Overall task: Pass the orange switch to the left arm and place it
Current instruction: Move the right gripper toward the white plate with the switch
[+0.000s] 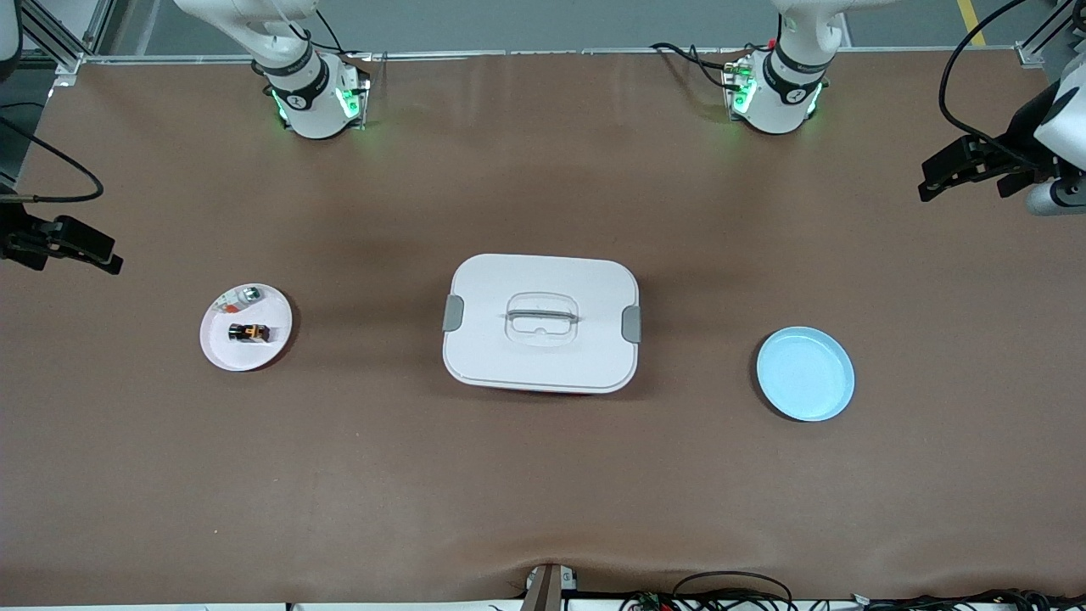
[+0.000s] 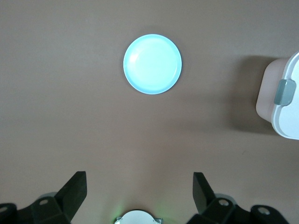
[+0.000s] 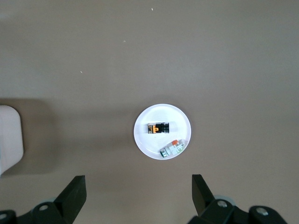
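Front view: orange switch [image 1: 249,333] lies on the pink plate [image 1: 222,352] toward the right arm's end of the bench [image 1: 543,475], beside a silvery-clear piece [image 1: 248,294]; box [image 1: 541,322] sits mid-bench as the obstacle, blue plate [image 1: 806,373] likely the target.
Left wrist view: left end effector [image 2: 140,191] released, empty, hanging over the blue plate's area, waiting.
Right wrist view: right end effector [image 3: 139,192] released wide, over bare bench near the pink plate, nothing grasped.
Writing: none readable.

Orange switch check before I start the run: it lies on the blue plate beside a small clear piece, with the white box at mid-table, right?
Not quite. The orange switch lies on the pink plate, beside the small clear piece; the blue plate holds nothing. The front view shows this. The white box is at mid-table.
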